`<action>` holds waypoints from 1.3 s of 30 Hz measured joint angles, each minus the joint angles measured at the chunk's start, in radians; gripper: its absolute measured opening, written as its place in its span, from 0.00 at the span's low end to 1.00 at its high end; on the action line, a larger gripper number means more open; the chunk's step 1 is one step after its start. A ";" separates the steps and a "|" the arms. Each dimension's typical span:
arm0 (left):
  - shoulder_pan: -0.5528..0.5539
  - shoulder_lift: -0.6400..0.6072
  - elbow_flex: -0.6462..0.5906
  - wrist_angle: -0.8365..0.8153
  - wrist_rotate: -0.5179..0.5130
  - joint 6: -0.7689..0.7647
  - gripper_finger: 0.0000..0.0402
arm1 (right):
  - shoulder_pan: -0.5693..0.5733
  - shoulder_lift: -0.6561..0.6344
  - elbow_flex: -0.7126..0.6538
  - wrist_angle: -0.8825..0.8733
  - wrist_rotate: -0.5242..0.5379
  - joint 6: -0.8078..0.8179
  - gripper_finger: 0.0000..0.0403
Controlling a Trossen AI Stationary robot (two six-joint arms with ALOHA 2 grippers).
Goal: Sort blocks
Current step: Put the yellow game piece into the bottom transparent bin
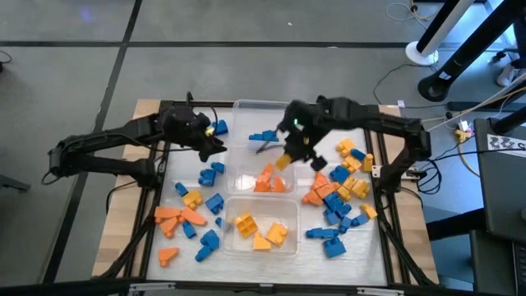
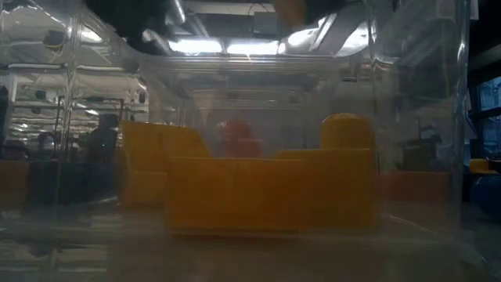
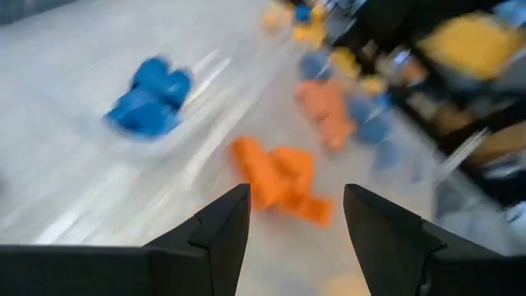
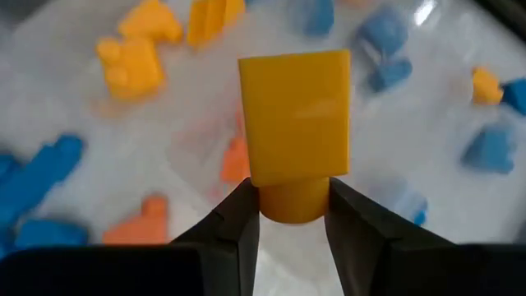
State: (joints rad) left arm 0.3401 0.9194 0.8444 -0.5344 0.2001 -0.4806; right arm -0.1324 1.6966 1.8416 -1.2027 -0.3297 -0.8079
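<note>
Blocks (image 1: 338, 196) lie scattered around your three clear tubs (image 1: 261, 210), while your right gripper (image 4: 289, 215) pinches a yellow block (image 4: 296, 140) above them and your left gripper (image 3: 296, 222), at 10 o'clock, gapes empty.

Right gripper (image 4: 288, 215) clamped on its load mid-table, left gripper (image 3: 296, 215) spread wide alongside.
</note>
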 joint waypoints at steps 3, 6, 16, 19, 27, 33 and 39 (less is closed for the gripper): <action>0.012 -0.004 0.000 -0.114 0.000 0.083 0.46 | 0.086 0.000 0.000 0.063 0.037 0.086 0.30; 0.012 -0.003 0.000 -0.220 0.000 0.138 0.46 | 0.164 0.006 -0.005 0.134 0.078 0.167 0.30; 0.012 -0.001 0.000 -0.303 -0.001 0.150 0.46 | 0.372 0.056 -0.006 0.234 0.129 0.315 0.30; 0.012 -0.001 -0.002 -0.313 -0.004 0.121 0.46 | 0.425 0.078 -0.006 0.256 0.129 0.337 0.30; 0.011 -0.001 -0.003 -0.454 -0.023 0.113 0.46 | 0.526 0.150 -0.006 0.355 0.174 0.364 0.30; 0.011 0.002 -0.003 -0.467 -0.095 0.216 0.46 | 0.545 0.200 -0.006 0.400 0.208 0.420 0.31; -0.009 0.005 -0.003 -0.577 -0.091 0.193 0.46 | 0.545 0.221 -0.005 0.392 0.209 0.444 0.44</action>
State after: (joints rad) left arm 0.3315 0.9249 0.8413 -1.1113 0.1092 -0.2880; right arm 0.4125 1.9181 1.8362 -0.8111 -0.1209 -0.3637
